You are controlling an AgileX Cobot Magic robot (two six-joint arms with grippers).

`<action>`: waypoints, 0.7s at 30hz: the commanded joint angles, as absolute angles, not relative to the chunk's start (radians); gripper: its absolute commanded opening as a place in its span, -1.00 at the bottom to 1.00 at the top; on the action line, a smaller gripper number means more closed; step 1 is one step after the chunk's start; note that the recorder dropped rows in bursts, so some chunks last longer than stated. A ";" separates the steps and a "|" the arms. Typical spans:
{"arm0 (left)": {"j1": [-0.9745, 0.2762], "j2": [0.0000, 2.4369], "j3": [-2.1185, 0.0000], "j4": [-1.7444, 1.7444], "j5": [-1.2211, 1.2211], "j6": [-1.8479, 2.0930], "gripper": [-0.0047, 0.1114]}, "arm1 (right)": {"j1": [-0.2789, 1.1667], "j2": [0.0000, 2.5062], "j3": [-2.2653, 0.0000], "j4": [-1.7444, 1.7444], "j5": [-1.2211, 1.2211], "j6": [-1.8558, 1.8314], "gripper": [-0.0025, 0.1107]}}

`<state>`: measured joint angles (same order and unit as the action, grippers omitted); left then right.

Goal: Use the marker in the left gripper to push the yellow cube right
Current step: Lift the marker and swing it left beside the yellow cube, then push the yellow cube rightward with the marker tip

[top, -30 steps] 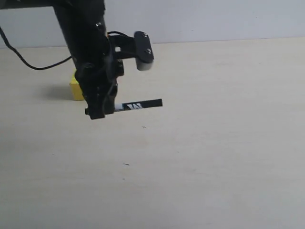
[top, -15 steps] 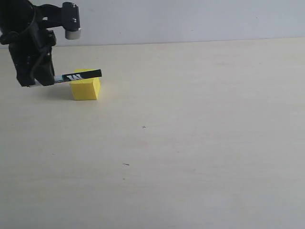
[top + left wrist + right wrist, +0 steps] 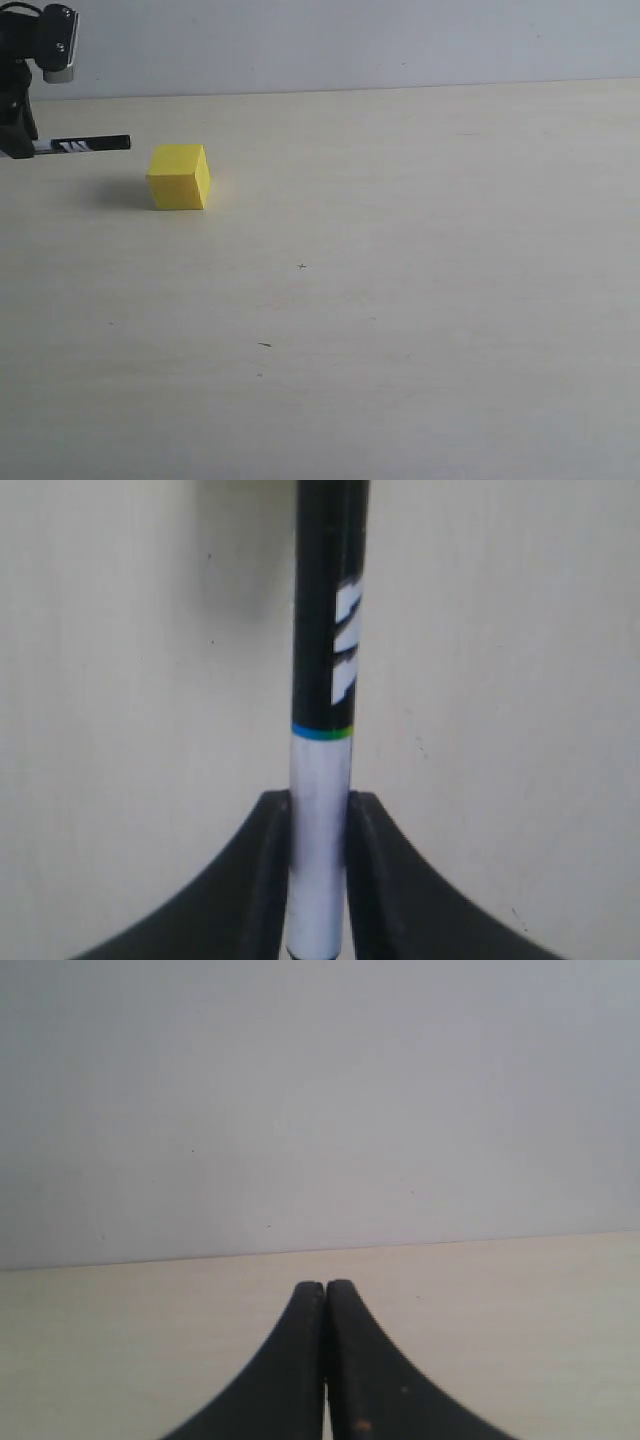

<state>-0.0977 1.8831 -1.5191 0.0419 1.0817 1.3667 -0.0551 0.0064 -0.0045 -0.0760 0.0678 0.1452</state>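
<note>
The yellow cube (image 3: 179, 177) rests on the pale table at the far left of the exterior view. My left gripper (image 3: 18, 140) sits at the left edge of that view, shut on the marker (image 3: 88, 145). The marker lies level, its black end pointing right and stopping a short gap left of the cube, slightly above its top. In the left wrist view the marker (image 3: 322, 730) stands clamped by its white barrel in the left gripper (image 3: 320, 810); only a sliver of the cube shows there, at the top edge. The right gripper (image 3: 325, 1288) shows only in its wrist view, shut on nothing.
The bare pale wooden table (image 3: 400, 300) stretches to the right of the cube, with a few tiny dark specks (image 3: 264, 345). A white wall (image 3: 400, 40) backs its far edge. The right wrist view shows table and wall only.
My left gripper has swung left and up with the marker, from in front of the cube to the left edge of the view. The marker's tip passed over the cube, which has not moved.
</note>
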 commanded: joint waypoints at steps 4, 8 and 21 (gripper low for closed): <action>0.017 2.003 -1.552 -0.051 1.028 1.485 -0.92 | -0.059 0.000 0.000 -0.079 0.066 0.143 -0.96; 0.031 2.091 -1.626 -0.051 1.052 1.485 -0.92 | -0.059 0.000 0.000 -0.079 0.066 0.143 -0.96; 0.029 2.291 -1.851 -0.059 1.094 1.567 -0.92 | -0.059 0.000 0.000 -0.079 0.066 0.144 -0.96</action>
<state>0.0285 2.2825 -1.8241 -0.0432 1.0848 1.5412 -0.0551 0.0064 -0.0045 -0.0760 0.0678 0.1452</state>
